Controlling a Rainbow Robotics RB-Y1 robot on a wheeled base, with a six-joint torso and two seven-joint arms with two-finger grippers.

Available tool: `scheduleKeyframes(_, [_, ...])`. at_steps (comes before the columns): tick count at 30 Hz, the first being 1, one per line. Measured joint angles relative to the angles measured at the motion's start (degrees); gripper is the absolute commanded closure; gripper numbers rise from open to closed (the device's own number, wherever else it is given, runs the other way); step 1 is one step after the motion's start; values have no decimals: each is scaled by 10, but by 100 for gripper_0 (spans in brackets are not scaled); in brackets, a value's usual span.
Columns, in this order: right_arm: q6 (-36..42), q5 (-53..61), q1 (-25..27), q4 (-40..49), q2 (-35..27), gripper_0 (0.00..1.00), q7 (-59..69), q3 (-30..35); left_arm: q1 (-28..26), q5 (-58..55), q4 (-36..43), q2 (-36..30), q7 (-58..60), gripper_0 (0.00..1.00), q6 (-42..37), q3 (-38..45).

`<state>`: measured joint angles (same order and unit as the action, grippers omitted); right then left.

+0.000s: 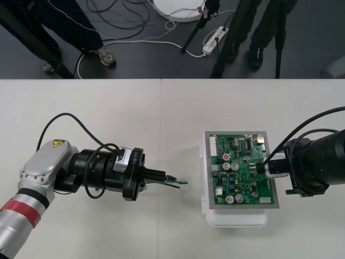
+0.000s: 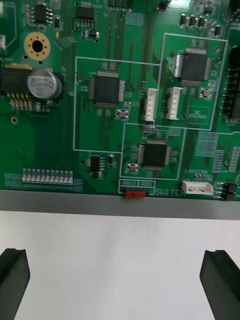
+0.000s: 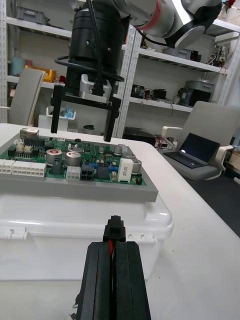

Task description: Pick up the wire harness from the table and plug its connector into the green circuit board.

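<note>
My left gripper (image 1: pixel 168 179) is clenched on the wire harness (image 1: pixel 181 183), and its black plug (image 3: pixel 116 229) pokes past my fingertips toward the green circuit board (image 1: pixel 242 172). Bare table (image 1: pixel 161 124) lies between the plug and the board's near edge. My right gripper (image 1: pixel 267 167) hangs spread apart over the opposite edge, apparently touching nothing.

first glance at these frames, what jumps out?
The green circuit board on its white base, right of the table's middle, with the right gripper hanging open over its right edge. Then the left gripper, out to the board's left and shut on the wire harness. Its black plug pokes out between the fingers toward the board, not yet plugged in.
</note>
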<state>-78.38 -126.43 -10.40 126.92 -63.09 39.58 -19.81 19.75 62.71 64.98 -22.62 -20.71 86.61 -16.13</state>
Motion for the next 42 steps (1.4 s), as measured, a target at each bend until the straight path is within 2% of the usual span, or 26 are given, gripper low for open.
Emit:
scheduleKeyframes(24, [0,-19,-3,-20,0,0,0,-23,5,34,-1,55,-54,100,-49,1])
scheduleKeyframes(42, [2,-18,-34,-56,0,0,0,-43,5,35,-36,79,-57,100,-73,1])
